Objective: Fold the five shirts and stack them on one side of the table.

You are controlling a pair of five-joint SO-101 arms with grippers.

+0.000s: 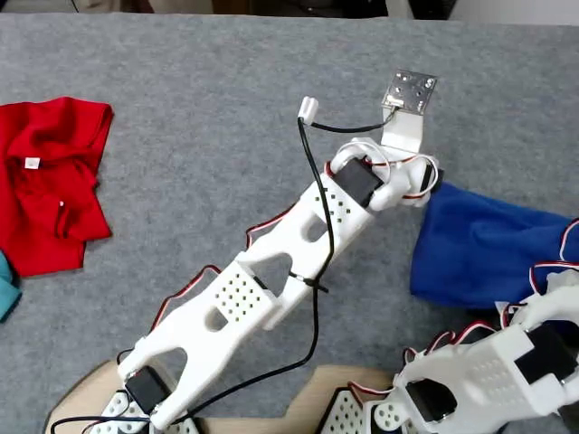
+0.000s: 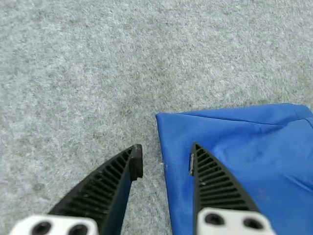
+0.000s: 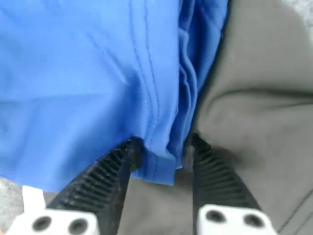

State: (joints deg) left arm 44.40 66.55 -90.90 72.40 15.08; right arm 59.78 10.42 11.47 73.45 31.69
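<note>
White arm (image 1: 237, 298), blue shirt (image 1: 488, 249), grey felt tabletop (image 1: 181, 54)

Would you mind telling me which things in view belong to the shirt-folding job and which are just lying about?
Part of the job: blue shirt; red shirt; teal cloth at the table's edge; olive-grey cloth by the blue shirt; left end effector; right end effector.

Just there: grey table cover; wooden board under the arm bases; black cable.

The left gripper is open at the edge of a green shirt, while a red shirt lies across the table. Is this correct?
The colour is wrong: the left wrist view shows the left gripper at a blue shirt, not green. The rest holds.
</note>
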